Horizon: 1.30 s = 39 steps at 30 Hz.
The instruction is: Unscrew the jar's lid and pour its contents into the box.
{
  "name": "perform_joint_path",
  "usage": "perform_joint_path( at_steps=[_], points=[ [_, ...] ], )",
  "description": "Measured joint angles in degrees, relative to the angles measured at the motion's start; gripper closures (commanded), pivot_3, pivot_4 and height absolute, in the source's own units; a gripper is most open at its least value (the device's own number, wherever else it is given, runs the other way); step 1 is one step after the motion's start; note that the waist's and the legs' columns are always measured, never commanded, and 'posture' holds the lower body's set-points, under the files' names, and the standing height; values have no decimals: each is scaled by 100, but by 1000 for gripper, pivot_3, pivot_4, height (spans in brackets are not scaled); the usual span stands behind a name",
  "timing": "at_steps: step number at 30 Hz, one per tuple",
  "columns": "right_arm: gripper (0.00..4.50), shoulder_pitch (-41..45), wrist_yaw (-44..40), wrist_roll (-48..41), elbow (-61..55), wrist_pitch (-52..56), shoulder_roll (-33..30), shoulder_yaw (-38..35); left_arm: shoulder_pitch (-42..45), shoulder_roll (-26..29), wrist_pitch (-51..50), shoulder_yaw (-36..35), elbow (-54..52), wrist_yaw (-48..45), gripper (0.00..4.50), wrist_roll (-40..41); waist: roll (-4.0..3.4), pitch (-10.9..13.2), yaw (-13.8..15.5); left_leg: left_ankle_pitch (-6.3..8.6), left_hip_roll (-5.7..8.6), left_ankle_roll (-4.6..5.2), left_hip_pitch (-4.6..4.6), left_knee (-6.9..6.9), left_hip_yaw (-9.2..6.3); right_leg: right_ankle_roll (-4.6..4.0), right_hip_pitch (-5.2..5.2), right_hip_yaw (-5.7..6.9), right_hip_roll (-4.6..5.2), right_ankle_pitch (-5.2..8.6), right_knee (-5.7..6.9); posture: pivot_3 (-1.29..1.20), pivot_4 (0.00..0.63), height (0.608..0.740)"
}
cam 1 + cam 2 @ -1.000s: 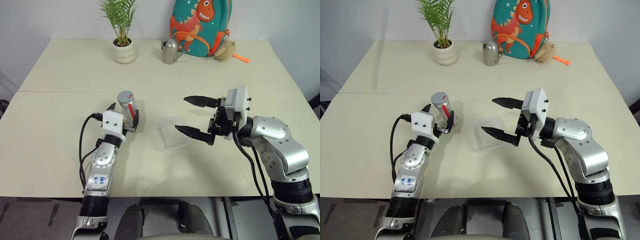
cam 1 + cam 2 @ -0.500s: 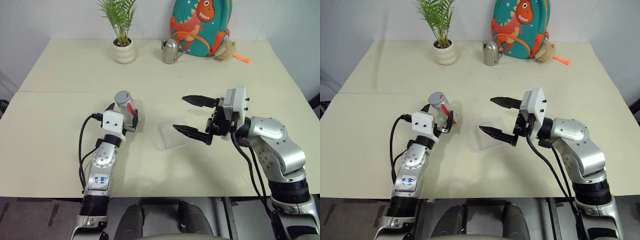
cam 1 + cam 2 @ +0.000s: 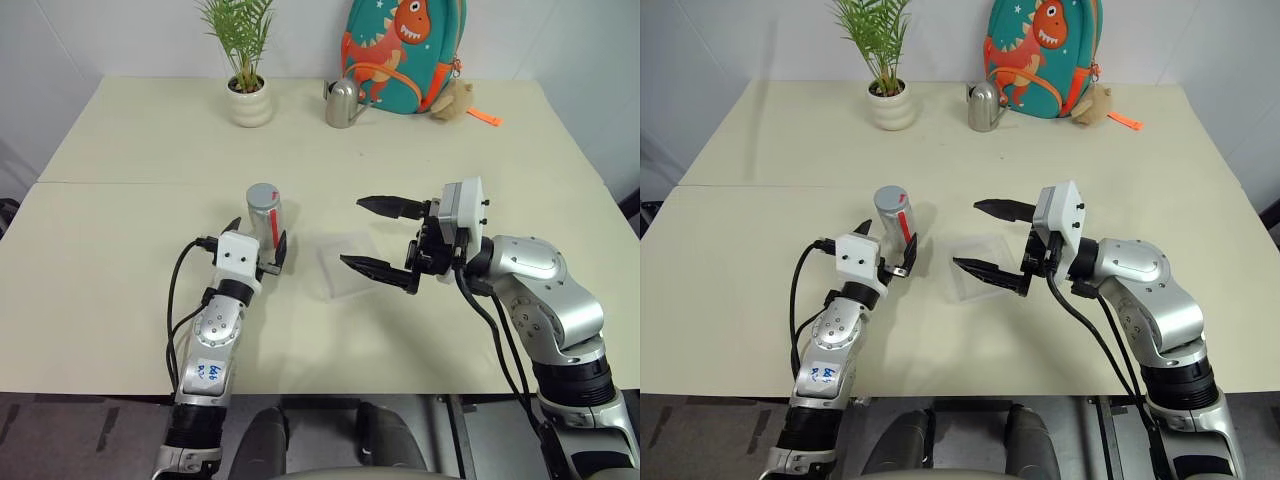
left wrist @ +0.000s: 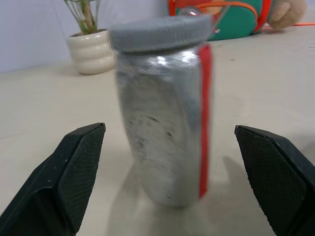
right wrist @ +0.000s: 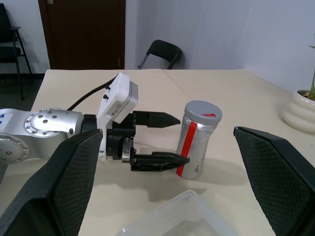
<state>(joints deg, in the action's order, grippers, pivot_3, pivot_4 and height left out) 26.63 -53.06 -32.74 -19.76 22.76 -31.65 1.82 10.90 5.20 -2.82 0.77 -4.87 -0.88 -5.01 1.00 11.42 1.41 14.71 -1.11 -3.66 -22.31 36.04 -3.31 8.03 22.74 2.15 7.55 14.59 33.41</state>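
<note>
jar (image 3: 264,212): standing upright on the table, lid (image 4: 161,31) on top
left gripper (image 3: 257,243): spread wide, not gripping
right gripper (image 3: 369,235): wide too, empty

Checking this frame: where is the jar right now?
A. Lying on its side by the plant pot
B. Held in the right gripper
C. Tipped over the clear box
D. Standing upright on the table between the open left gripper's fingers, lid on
D: the jar stands upright on the table, the lid on, with the left gripper open on either side of it and not touching.

Plant pot (image 3: 248,102), pitcher (image 3: 342,104), dinosaur backpack (image 3: 400,52)
</note>
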Motion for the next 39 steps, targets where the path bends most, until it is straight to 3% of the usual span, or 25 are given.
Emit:
perform_joint_path(
  at_steps=[14,32,38,39],
  points=[
    [0,6,-41,-59,-39,237,0,8,39,-434,-224,195,-89,641,11,-467,0,0,6,0,0,1,-1,0,0,0,0,0,0,0,-2,0,150,740],
    [0,112,-39,-52,-40,262,75,12,889,-447,103,148,1054,956,11,-577,0,0,12,1,1,1,-3,1,0,2,0,0,0,-1,-5,0,150,740],
    [0,112,-36,-32,-37,238,97,12,971,-409,290,101,1152,938,1489,-526,0,0,9,4,1,-2,-3,-1,0,4,0,0,0,0,-8,0,150,740],
    [0,112,-34,-27,-37,234,98,12,971,-400,305,92,1160,919,1494,-515,0,0,7,4,1,-3,-3,-1,1,4,0,0,0,0,-8,0,150,740]
  ],
)
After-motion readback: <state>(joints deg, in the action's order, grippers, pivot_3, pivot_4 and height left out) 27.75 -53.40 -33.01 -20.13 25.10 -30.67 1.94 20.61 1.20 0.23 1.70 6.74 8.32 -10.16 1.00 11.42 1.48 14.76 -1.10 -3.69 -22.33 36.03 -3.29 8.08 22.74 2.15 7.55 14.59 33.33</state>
